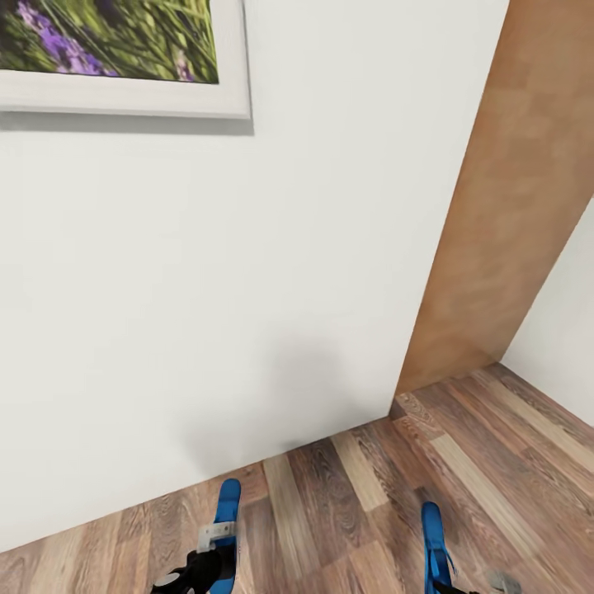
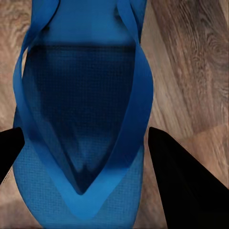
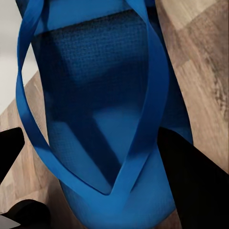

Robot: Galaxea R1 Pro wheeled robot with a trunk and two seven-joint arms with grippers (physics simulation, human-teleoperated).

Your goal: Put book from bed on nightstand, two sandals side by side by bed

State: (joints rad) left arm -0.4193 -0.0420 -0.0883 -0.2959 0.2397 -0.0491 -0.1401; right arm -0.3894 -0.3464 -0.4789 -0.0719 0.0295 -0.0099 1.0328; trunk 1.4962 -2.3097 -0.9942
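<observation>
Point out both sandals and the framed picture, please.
Left sandal [image 2: 86,100]: left wrist view, on the footbed between the straps.
Right sandal [image 3: 100,95]: right wrist view, on the footbed.
Framed picture [image 1: 124,95]: head view, on its white lower frame.

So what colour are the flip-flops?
Bright blue flip-flops, clearest in the left wrist view.

White wall [image 1: 206,289] stands close ahead, meeting the wood floor [image 1: 346,503] just beyond both sandal tips; no forward room. Framed picture [image 1: 124,58] hangs high on it. To the right, a brown panel [image 1: 495,206] ends the wall at a corner; floor runs on past it, open. Left sandal [image 1: 225,528] and right sandal [image 1: 432,540] sit well apart, bare floor between.
</observation>
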